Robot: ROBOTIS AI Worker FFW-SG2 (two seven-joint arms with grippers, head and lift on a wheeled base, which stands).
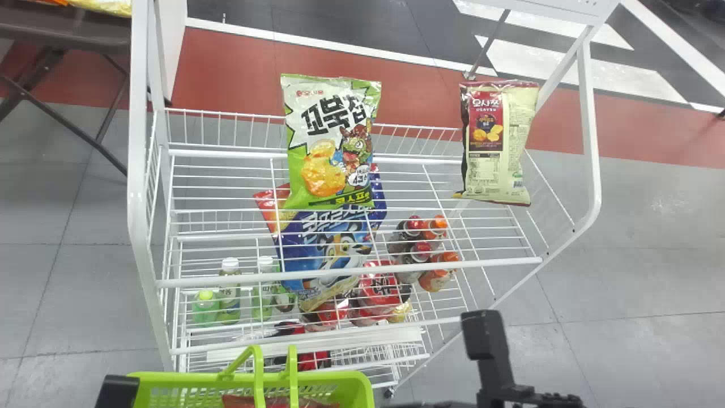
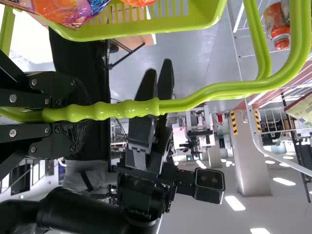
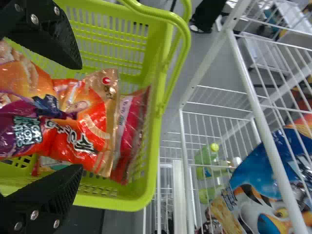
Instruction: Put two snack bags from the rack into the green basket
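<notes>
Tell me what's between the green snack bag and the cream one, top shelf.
Head view: between the green bag and the cream bag there's only bare wire shelf; orange-capped bottles show through from lower down.

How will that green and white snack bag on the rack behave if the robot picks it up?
The green and white snack bag looks puffed, so probably light for its size. Its glossy surface may slip, and the chips pictured suggest contents a hard squeeze could crush.
</notes>
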